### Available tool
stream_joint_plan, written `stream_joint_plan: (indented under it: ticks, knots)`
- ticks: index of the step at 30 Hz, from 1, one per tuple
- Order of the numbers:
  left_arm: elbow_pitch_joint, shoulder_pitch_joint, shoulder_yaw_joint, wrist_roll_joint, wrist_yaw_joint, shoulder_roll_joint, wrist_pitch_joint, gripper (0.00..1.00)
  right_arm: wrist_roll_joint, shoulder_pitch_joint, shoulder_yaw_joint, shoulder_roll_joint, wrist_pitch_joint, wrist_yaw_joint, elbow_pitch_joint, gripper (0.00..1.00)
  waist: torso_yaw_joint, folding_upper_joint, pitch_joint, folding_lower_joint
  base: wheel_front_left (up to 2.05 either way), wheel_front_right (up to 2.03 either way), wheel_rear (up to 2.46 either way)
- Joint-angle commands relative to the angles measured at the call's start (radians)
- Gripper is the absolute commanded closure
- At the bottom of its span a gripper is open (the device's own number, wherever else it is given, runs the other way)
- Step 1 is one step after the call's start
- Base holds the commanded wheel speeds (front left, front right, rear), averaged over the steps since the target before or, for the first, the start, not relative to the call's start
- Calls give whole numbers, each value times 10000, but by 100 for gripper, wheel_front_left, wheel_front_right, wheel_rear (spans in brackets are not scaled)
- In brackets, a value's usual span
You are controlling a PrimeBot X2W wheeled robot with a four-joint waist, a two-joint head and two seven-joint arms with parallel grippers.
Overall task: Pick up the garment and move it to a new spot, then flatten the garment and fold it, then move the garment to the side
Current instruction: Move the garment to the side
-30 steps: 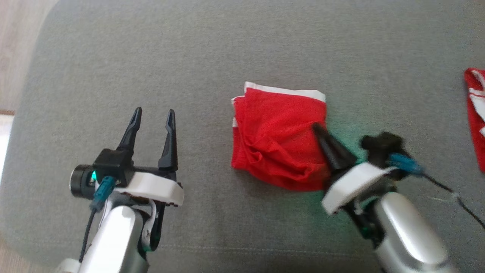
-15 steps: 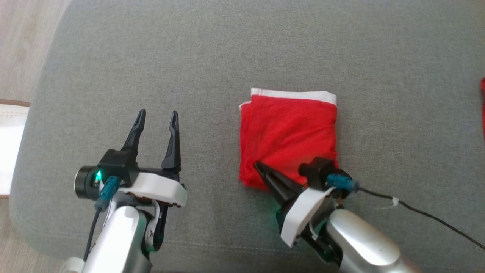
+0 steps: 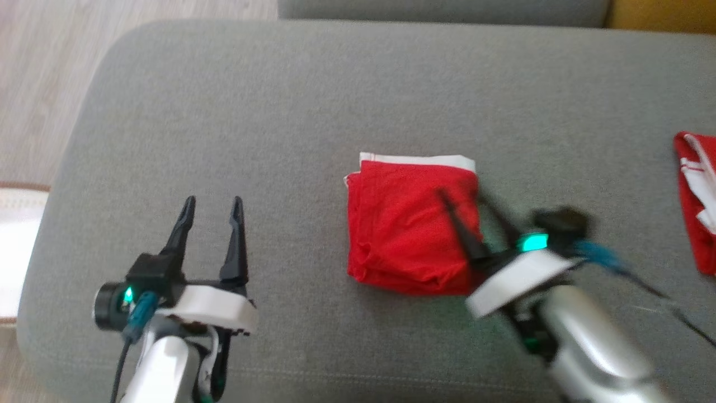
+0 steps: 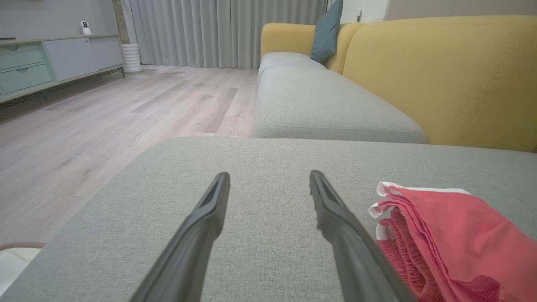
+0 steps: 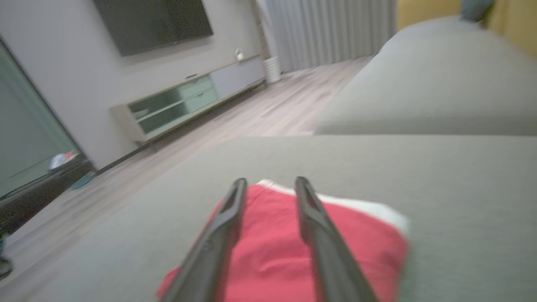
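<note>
On the right edge of the folded garment (image 3: 403,224), the right gripper (image 3: 462,196) has just parted its fingers; the left gripper (image 3: 211,202) stands apart. I judge moving aside remains.

Folded red garment (image 3: 403,224), white-edged, flat on cushion (image 3: 251,112)

Home living room, yellow-backed sofa (image 4: 440,75), wall television (image 5: 151,21), curtains (image 4: 226,29), wood floor (image 4: 105,117)

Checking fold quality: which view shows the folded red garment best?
The head view: the folded red fabric garment with white trim lies almost whole on the grey cushion, its outline clear. The left wrist view shows its layered side edge, cropped by the frame; the right wrist view is blurred, with the right hand partly covering it.
</note>
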Motion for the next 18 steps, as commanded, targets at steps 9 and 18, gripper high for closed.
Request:
stream_joint_plan:
  ticks: [9,18]
  knots:
    - [-474,485,831,-85,-119,637,-123,0,-1791,2389,-4690,-270,417,39,-1871,0,-733,0,-886,0,0,0,0]
    - [-435,911,940,-207,-179,969,-100,0,-2645,3948,-5945,246,1723,39,-3983,0,-1212,0,-1323,0,0,0,0]
